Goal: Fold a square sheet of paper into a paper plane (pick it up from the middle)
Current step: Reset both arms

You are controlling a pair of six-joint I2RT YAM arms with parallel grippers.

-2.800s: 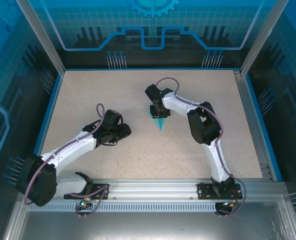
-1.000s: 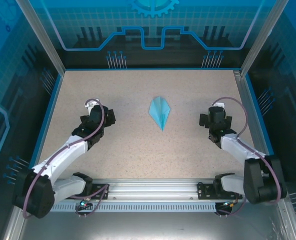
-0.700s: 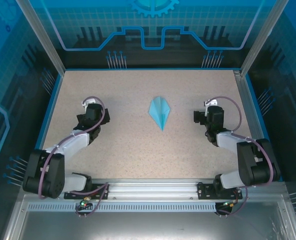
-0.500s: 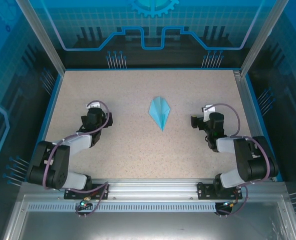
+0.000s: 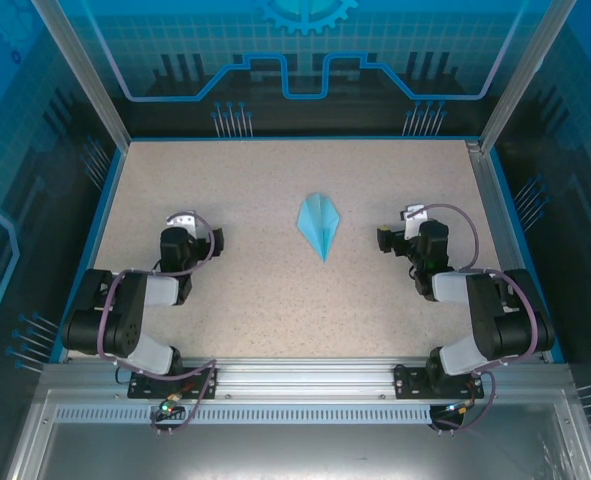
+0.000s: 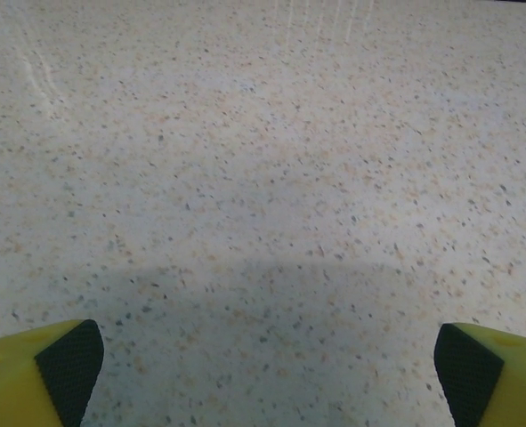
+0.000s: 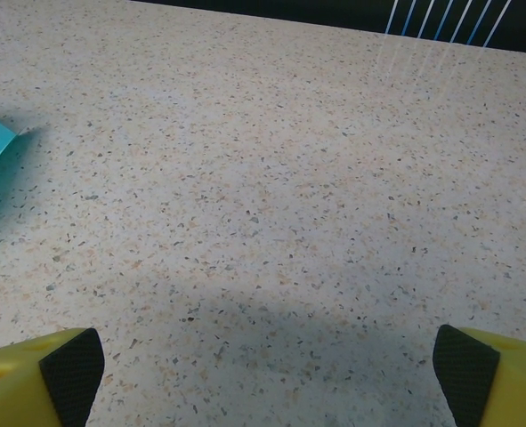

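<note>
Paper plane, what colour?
The paper plane is plain light blue; shows best in the top external view.

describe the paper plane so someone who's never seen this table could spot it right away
On the speckled beige table, look at the middle, between the left arm and right arm. The paper plane lies flat there: a small light blue dart, sharp point toward the near edge. Nothing else on the tabletop is blue or paper-thin.

The paper plane (image 5: 319, 224) lies mid-counter (image 5: 275, 300), left pincer (image 5: 190, 236) and right pincer (image 5: 399, 236) flanking it, well apart
</note>
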